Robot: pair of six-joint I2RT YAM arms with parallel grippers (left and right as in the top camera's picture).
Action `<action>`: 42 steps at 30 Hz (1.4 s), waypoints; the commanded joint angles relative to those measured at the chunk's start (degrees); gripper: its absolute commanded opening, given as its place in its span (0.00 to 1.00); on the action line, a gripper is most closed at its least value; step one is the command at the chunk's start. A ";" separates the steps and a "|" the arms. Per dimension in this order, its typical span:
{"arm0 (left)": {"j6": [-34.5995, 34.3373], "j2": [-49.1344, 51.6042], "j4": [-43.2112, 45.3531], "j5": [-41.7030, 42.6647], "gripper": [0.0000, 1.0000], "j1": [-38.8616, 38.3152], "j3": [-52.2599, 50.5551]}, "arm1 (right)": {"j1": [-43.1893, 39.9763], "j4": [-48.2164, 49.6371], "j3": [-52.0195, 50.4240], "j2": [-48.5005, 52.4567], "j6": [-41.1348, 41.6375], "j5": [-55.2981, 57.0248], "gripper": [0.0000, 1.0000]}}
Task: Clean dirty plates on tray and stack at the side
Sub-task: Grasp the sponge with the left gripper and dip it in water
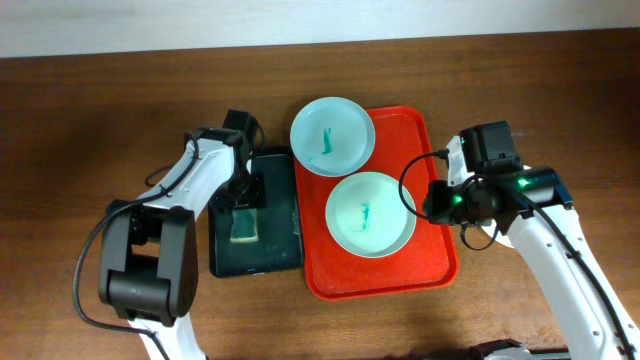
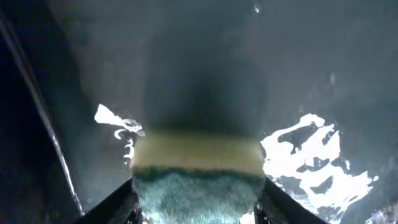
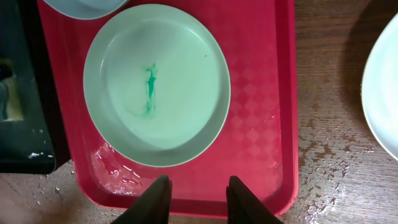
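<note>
Two pale-mint plates carry teal smears. One plate point(image 1: 370, 213) point(image 3: 157, 81) lies inside the red tray point(image 1: 432, 150) point(image 3: 261, 93). The other plate point(image 1: 331, 136) overlaps the tray's far left corner. A third white plate point(image 3: 382, 93) rests on the table right of the tray; the right arm hides it in the overhead view. My left gripper point(image 1: 245, 205) point(image 2: 200, 182) is down in the black tray point(image 1: 275, 250), closing on the yellow-and-green sponge point(image 2: 198, 168). My right gripper point(image 1: 440, 200) point(image 3: 198, 180) hangs open over the red tray's rim, holding nothing.
The black tray point(image 3: 25, 93) sits against the red tray's left side and has water glinting in it. Water drops lie on the red tray's floor and on the wooden table point(image 3: 336, 180) around its corner.
</note>
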 commanded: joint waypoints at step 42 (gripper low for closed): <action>0.09 -4.79 -15.61 1.49 0.00 -2.95 9.07 | 0.24 0.22 0.59 3.89 1.36 5.77 0.40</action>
